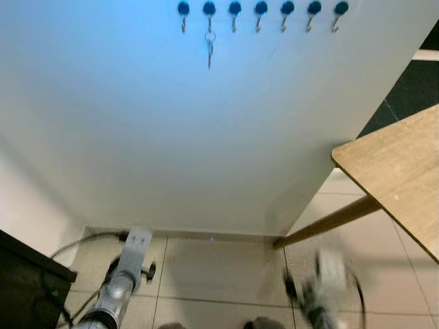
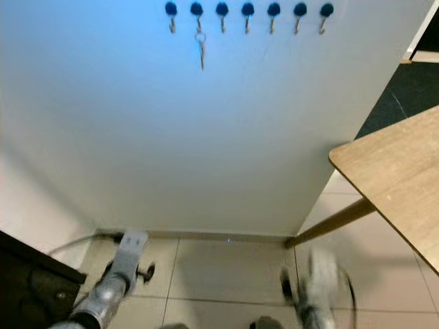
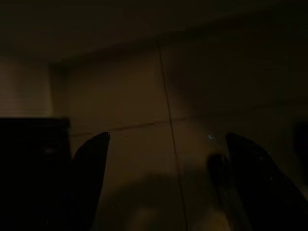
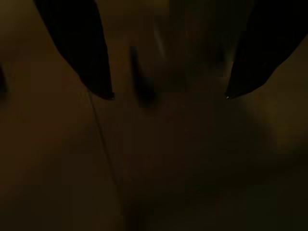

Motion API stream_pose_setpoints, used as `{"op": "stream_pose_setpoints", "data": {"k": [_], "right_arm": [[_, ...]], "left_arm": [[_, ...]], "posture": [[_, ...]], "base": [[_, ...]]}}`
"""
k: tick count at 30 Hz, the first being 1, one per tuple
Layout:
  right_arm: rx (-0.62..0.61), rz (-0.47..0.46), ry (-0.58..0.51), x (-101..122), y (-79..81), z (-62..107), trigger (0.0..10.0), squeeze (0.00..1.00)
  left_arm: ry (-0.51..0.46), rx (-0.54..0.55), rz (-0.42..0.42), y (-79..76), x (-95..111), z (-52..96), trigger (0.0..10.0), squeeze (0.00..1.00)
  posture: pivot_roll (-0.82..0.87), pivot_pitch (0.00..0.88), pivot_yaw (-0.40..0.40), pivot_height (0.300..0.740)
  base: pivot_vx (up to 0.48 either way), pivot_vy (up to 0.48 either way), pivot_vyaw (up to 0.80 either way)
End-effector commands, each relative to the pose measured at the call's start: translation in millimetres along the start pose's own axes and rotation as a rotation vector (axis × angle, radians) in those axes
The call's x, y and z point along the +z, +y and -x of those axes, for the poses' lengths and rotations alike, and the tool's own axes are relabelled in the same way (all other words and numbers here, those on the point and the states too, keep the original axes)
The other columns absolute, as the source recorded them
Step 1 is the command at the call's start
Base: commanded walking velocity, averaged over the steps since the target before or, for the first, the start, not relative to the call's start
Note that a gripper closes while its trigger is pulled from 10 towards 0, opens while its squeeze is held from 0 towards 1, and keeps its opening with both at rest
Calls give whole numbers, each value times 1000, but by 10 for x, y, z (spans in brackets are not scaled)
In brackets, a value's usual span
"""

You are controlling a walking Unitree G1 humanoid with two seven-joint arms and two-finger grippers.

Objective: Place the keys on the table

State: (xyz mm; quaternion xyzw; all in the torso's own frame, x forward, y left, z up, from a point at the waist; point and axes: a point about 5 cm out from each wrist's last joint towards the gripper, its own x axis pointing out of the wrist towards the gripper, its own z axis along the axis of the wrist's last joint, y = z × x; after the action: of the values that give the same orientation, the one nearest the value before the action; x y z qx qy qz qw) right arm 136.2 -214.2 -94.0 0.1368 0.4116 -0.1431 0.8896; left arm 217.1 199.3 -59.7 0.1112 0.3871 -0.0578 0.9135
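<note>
Head views: you get a bright, evenly lit white wall [image 1: 206, 137] with a cool blue cast strongest near the top, fading to neutral white lower down. No hard glare. The hooks [image 1: 261, 8] and keys [image 1: 210, 48] read small but fairly sharp. The bench [image 1: 398, 171] throws a soft shadow onto the wall base and floor [image 1: 212, 267]. The right arm [image 1: 322, 288] is smeared by motion blur; the left arm [image 1: 120, 281] is crisp. The wall splays outward toward the top, perhaps lens distortion.

Wrist views: both very dark, brown-tinted, grainy. You can make out silhouetted fingers [image 3: 91, 159] and faint tile seams.
</note>
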Motion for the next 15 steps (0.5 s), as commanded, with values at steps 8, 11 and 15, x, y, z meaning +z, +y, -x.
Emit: {"op": "stream_pose_setpoints", "data": {"k": [8, 11, 15], "right_arm": [[-9, 59, 37, -81, 20, 17, 10000, 0], [2, 60, 20, -31, 59, -3, 10000, 0], [44, 94, -30, 124, 150, -54, 10000, 0]], "left_arm": [[-63, -60, 59, -192, 130, -40, 10000, 0], [-67, -62, 63, -210, 116, -35, 10000, 0], [-26, -56, 65, -212, -4, -11, 10000, 0]], "posture": [[6, 45, 38, 740], [4, 43, 36, 740], [5, 37, 28, 740]], "base": [[0, 0, 0], [0, 0, 0], [0, 0, 0]]}}
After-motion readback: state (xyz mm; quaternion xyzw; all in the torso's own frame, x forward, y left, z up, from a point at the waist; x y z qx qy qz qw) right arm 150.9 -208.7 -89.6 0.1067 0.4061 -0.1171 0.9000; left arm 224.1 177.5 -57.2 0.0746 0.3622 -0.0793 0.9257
